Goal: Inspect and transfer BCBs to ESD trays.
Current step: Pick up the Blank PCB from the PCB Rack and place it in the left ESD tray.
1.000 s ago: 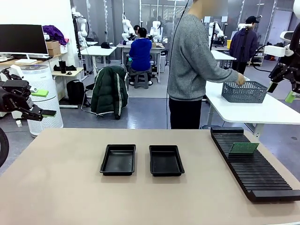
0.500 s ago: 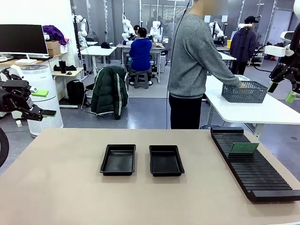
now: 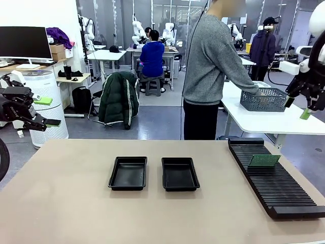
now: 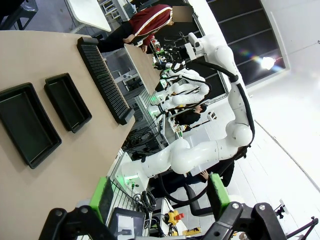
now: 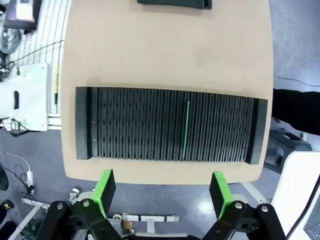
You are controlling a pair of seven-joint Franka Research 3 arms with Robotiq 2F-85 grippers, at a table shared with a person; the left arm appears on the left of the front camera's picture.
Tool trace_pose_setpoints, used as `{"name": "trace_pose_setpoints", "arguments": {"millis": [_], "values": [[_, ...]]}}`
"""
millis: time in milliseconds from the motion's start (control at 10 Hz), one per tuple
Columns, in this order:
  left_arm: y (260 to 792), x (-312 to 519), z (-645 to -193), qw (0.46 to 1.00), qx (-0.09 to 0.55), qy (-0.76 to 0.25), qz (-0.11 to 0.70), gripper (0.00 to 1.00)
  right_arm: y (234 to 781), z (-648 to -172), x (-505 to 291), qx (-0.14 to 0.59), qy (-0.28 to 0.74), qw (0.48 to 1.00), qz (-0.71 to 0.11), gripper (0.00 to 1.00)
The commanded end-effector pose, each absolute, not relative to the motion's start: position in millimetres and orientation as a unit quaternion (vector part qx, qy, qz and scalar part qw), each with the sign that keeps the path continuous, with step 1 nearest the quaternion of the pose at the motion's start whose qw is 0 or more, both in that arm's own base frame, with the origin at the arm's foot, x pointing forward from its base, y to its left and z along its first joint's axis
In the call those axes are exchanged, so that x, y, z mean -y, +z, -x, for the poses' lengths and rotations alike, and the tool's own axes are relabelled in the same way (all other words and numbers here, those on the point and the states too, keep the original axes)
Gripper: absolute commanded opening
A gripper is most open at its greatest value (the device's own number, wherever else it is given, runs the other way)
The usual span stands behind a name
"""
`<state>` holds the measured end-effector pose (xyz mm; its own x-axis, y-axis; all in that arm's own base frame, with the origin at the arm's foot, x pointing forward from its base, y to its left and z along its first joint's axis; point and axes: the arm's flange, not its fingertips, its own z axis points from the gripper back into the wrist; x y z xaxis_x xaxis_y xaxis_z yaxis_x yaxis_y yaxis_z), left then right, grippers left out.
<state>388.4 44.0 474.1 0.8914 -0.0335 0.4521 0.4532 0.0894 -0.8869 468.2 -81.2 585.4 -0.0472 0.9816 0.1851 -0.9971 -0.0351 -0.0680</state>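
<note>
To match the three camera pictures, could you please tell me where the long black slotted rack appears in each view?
Front view: the slotted rack lies at the right, running from far to near.
Left wrist view: it runs diagonally through the upper left.
Right wrist view: it stretches across the middle.
Shared landmark: the ESD tray nearest the rack, beside it in the left wrist view and at the top edge in the right wrist view.

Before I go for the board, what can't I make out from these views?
Board face: too small in front view, edge-on in right wrist view.
Basket contents: front view, hidden by its mesh wall.
Tray: right wrist view, cut by top edge.
</note>
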Motion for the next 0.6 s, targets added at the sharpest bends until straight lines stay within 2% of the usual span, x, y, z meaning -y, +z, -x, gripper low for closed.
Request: {"name": "trace_pose_setpoints", "arguments": {"millis": [0, 200, 500], "values": [[475.2, -45.5, -387.4, 0.72, 0.161, -0.168, 0.653, 1.0, 560.7, -465.3, 72.0, 0.084, 0.722, 0.687, -0.017, 1.0], [475.2, -45.5, -387.4, 0.72, 0.161, -0.168, 0.653, 1.0, 537.5, -467.6, 72.5, 0.085, 0.724, 0.685, -0.016, 1.0], [475.2, -45.5, -387.4, 0.72, 0.161, -0.168, 0.653, 1.0, 504.3, -476.7, 73.4, 0.084, 0.705, 0.703, 0.031, 1.0]]}}
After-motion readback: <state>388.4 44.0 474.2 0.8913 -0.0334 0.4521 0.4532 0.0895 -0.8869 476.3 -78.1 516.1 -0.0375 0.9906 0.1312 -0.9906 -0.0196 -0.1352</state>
